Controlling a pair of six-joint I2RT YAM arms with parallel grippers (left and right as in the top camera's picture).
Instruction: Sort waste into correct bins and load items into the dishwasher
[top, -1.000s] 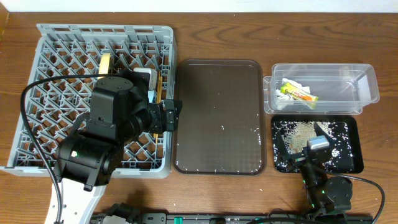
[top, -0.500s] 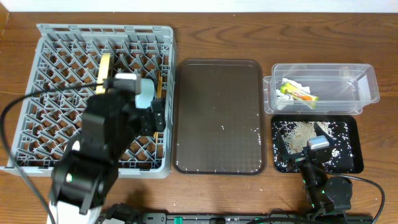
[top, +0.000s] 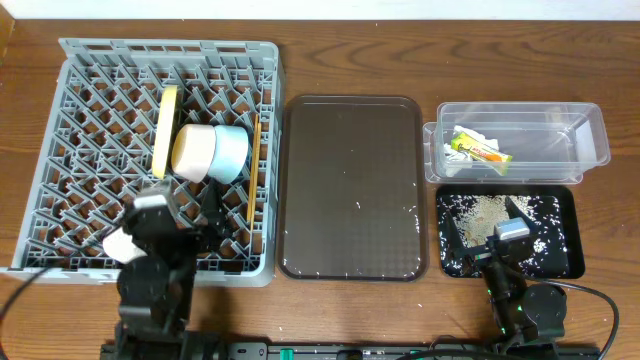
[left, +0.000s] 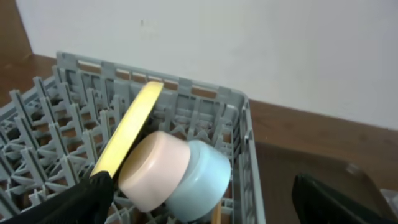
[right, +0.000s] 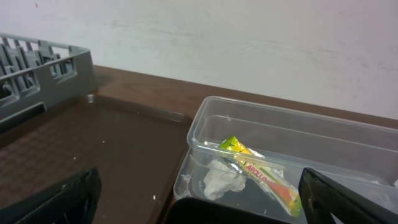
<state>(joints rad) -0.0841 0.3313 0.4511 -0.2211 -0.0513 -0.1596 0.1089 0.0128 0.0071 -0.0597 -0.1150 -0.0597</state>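
Rack (top: 170, 46): grey peg lattice on the 9 o'clock side of the table (top: 350, 60); biggest thing here.
Plate (top: 164, 130): yellow, stood on edge between pegs, just toward 12 o'clock of the rack's middle; in the left wrist view it leans a little.
White bowl (top: 190, 152): on its side in the rack, touching the plate at its 9 o'clock and the blue bowl at its 3 o'clock.
Blue bowl (top: 232, 152): on its side too, pressed against the white bowl; can't tell whether the two are nested.
Chopsticks (top: 253, 165): thin wood lying along the lattice at 3 o'clock of the blue bowl, near the rack's wall.
Left gripper (left: 202, 183): over the rack's 6 o'clock part, short of the bowls; fingers (left: 74, 202) spread wide with nothing between them.
Brown tray (top: 350, 130): centre of the table, between the rack and the bins; a few whitish specks toward its 4 o'clock corner.
Tub (top: 592, 130): clear, at 2 o'clock on the table.
Wrapper (top: 480, 151): green and yellow, lying flat in the tub's 9 o'clock end.
Paper (right: 225, 180): crumpled white scraps in the tub, touching the wrapper.
Black tray (top: 574, 240): at 4 o'clock on the table, just beside the tub.
Grains (top: 486, 208): whitish heap in the black tray's middle, with more scattered around it.
Right gripper (right: 199, 177): raised over the black tray; fingers (right: 56, 202) spread wide, holding nothing.
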